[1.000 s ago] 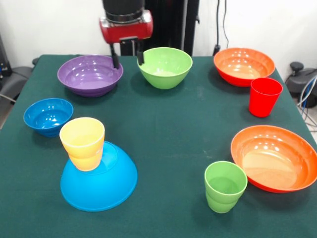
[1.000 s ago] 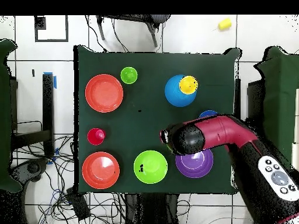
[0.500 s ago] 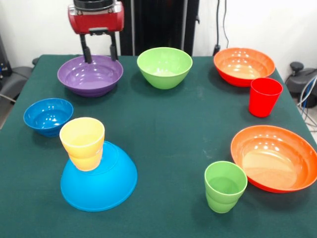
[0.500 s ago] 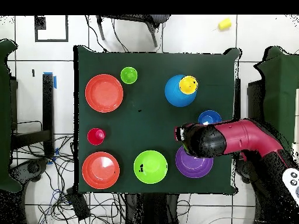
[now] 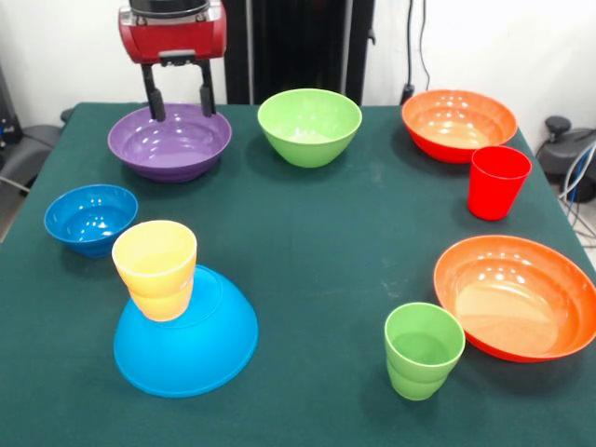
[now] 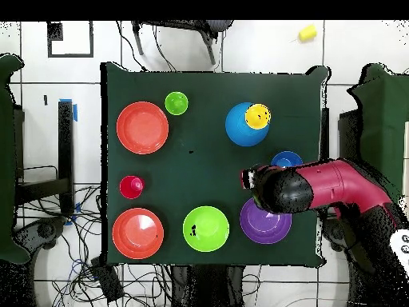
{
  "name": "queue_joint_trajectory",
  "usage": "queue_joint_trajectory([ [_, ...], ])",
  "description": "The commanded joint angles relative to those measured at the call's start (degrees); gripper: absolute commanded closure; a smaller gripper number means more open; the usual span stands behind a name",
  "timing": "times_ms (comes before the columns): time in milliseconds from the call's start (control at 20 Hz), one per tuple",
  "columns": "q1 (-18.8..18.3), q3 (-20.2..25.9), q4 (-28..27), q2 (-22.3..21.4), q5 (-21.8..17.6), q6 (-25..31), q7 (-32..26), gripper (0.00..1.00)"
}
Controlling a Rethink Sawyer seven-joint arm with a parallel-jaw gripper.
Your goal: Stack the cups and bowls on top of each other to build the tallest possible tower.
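Nearest the camera on the green-clothed bench [image 5: 307,270], the large light-blue glossy plastic bowl [image 5: 200,345] sits upside down as the tower's base, with a yellow plastic tumbler stack [image 5: 155,268] perched on its dome, leaning toward the near left side; from overhead the same yellow cup [image 6: 256,116] shows off-centre on the blue dome [image 6: 240,128]. To the right at the same depth stands the small green stepped plastic cup [image 5: 424,349], upright and just beside the wide orange plastic bowl [image 5: 517,296]. Further back on the left is the small dark-blue plastic bowl [image 5: 90,218], open side up. On the right, the red plastic tumbler [image 5: 497,182] stands upright just in front of the second wide orange bowl [image 5: 458,124]. At the far edge sit the green round plastic bowl [image 5: 309,126] and the purple ribbed plastic bowl [image 5: 169,141]. The red-and-black arm's pincer [image 5: 178,101] hangs around the purple bowl's near rim, its two dark fingers spread apart, holding nothing.
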Motion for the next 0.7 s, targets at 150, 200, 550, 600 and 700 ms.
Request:
queue_joint_trajectory([
  [150, -0.46, 0.95, -4.00, 2.77, -10.62, -5.33, -18.49, 0.00],
  [200, -0.47, 0.84, -3.98, 2.84, -11.39, -5.81, -18.32, 0.00],
  [550, -0.31, -0.49, -5.35, 4.04, -17.01, -8.29, -17.94, 0.00],
  [600, -0.38, -0.48, -5.84, 4.46, -17.21, -8.14, -18.30, 0.00],
  [700, -0.43, -0.56, -6.58, 5.44, -17.93, -8.64, -18.18, 0.00],
])
